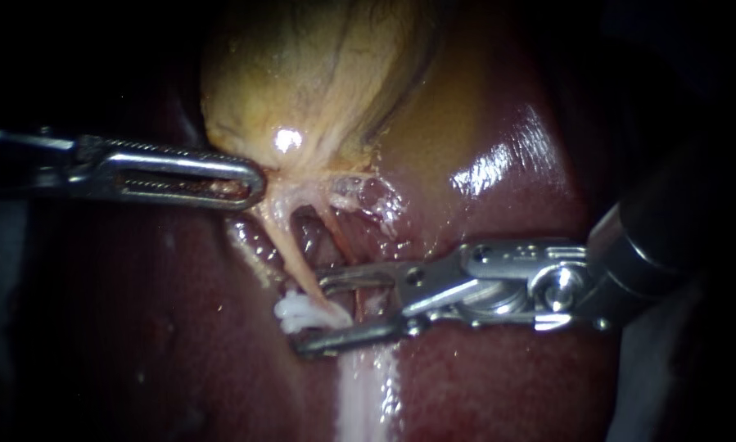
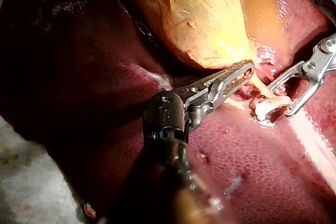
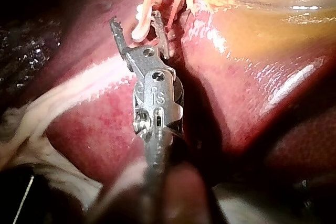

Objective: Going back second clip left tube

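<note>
Step in hand, by my read: pull-back of the right tool [image 1: 312, 316] off the left tube [image 1: 287, 245], with a clip [image 1: 295, 309] already on it.

The right tool comes in from the right edge, lower middle of frame. Its jaws are wide open and grip nothing. The white clip sits low centre, clamped across the lower end of the left tube, right at the mouth of those jaws. The upper jaw passes just above it and the lower jaw tip sits just below. Can't tell if metal touches the clip, or if the white lump is one clip or two. The right wrist view agrees: pale tube and a white bit between the spread jaws, near the tips, not squeezed.

The left tool [image 1: 251, 183] enters from the left edge, upper middle. Its jaws are closed and look pinched on tissue at the neck of the gallbladder [image 1: 302, 74], tubes taut below. The thin reddish right tube [image 1: 337, 241] runs just right of the left tube, toward the upper jaw.

Next move calls for a straight retreat rightward along the shaft line. Jaws open, so nothing snags the clip or right tube. No scraping the liver [image 1: 507, 376] underneath.
</note>
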Action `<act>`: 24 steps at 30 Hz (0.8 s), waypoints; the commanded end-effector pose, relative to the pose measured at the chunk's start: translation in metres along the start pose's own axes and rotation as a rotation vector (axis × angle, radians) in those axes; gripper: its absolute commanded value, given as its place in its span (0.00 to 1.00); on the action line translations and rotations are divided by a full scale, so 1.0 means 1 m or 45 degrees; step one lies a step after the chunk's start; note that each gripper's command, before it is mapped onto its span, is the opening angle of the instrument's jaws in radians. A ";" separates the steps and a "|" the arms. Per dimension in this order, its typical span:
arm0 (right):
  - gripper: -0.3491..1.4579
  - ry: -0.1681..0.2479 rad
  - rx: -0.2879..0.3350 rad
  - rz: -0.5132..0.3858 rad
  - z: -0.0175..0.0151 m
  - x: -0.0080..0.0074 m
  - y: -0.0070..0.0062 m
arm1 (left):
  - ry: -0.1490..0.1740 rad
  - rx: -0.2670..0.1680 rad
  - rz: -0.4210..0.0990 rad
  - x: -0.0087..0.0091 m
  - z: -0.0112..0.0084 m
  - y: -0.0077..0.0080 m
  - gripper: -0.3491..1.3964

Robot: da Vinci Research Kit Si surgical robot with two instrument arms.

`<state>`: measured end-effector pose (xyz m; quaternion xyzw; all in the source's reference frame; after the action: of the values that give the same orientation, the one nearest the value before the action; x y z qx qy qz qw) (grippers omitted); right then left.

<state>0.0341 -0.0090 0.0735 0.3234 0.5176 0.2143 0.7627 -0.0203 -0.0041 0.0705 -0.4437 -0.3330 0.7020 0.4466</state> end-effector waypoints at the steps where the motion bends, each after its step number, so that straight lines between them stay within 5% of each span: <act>1: 0.47 0.000 0.002 0.000 -0.0003 0.0001 -0.0001 | 0.000 0.000 0.000 0.0000 0.0000 -0.0001 0.00; 24: 0.47 0.001 0.049 -0.129 -0.0102 0.0031 -0.0007 | -0.001 -0.001 0.001 0.0000 0.0000 -0.0002 0.00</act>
<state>0.0254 -0.0043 0.0682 0.3079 0.5385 0.1643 0.7670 -0.0202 -0.0040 0.0707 -0.4438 -0.3333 0.7021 0.4461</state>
